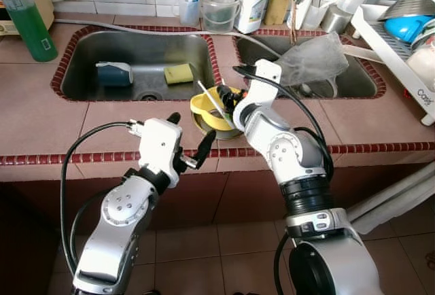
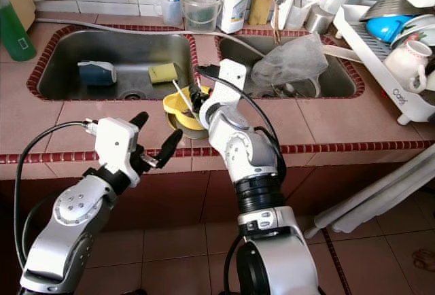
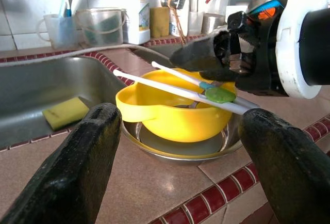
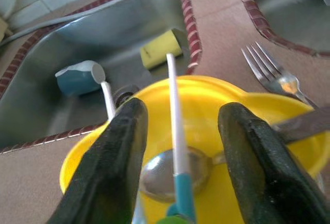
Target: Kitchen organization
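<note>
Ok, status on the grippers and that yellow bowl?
Right gripper open over yellow bowl, straddling a white utensil handle. Left gripper open, short of bowl. Fork alongside.

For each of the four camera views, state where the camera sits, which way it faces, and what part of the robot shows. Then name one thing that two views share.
Left eye view: on the head, facing forward and down at the tiled counter and double sink; both silver arms show.
Right eye view: the same scene from the stereo partner.
Left wrist view: along the open left gripper, facing the yellow bowl; the right gripper shows above it.
Right wrist view: along the open right gripper, down into the bowl.
Shared: both wrist views show the yellow sponge.
</note>
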You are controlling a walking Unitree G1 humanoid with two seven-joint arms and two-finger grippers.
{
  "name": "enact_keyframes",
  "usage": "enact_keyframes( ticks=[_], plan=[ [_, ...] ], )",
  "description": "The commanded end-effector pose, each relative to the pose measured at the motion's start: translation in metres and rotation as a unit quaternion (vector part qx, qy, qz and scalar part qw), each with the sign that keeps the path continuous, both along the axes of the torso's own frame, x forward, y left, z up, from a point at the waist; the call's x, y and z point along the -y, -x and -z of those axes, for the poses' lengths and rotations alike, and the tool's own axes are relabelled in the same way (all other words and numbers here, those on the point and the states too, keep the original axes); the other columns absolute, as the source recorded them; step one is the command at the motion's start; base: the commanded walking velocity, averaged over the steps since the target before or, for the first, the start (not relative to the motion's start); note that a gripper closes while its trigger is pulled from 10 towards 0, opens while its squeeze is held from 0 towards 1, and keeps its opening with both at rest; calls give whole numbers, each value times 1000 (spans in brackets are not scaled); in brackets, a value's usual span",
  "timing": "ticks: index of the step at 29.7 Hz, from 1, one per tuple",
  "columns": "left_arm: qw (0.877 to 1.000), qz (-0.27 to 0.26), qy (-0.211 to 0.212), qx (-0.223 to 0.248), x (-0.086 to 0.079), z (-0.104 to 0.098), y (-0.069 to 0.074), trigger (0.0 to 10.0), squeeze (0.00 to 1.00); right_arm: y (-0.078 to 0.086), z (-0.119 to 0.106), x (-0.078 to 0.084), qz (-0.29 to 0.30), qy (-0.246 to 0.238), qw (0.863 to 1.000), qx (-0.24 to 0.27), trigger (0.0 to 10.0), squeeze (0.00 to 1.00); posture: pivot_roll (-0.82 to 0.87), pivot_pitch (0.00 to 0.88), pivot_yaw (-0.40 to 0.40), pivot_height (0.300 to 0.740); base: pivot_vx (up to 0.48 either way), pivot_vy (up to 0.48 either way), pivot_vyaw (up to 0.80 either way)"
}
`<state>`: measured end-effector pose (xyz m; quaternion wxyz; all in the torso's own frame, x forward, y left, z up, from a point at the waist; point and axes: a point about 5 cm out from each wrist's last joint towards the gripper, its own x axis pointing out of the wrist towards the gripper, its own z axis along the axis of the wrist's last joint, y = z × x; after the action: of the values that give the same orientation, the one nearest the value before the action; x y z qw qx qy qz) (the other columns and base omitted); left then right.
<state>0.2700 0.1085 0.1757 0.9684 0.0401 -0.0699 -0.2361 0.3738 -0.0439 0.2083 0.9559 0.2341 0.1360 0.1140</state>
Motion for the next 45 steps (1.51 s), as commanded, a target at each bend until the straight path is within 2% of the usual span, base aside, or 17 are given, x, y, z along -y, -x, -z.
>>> enact_keyframes(
  ticks=[1,7,17,37,38,39,40,41,45],
  plan=[
    [1000,2,3,1,2,-3,3,10000,0,6,-9,-34,-40,-43,998,-11,0,0,-23,156,-100,740,0,0,0],
    [1000,0,5,0,2,-3,3,10000,0,4,-1,-31,-32,-50,998,-33,0,0,-23,160,-100,740,0,0,0],
    [1000,-1,7,-1,2,-4,2,10000,0,1,-1,-30,-31,-63,997,-45,0,0,-20,166,-101,740,0,0,0],
    [1000,2,6,-1,1,-5,2,10000,0,-3,-7,-28,-35,-84,995,-33,0,0,-18,163,-97,740,0,0,0],
    [1000,2,6,-1,1,-5,2,10000,0,-3,-8,-28,-36,-86,995,-32,745,0,-18,163,-97,740,0,0,0],
    [1000,2,6,-1,1,-5,2,10000,0,-3,-8,-28,-35,-85,995,-30,5922,0,-18,162,-97,740,0,0,0],
    [1000,2,6,0,1,-6,2,10000,0,-3,-9,-28,-35,-82,996,-23,5922,0,-17,161,-96,740,0,0,0],
    [1000,2,6,0,1,-6,2,10000,0,-3,-12,-28,-37,-85,996,-14,9686,0,-17,159,-95,740,0,0,0],
    [1000,0,6,2,1,-7,0,10000,0,-4,-21,-28,-45,-98,994,8,10000,0,-16,150,-93,740,0,0,0]
  ],
)
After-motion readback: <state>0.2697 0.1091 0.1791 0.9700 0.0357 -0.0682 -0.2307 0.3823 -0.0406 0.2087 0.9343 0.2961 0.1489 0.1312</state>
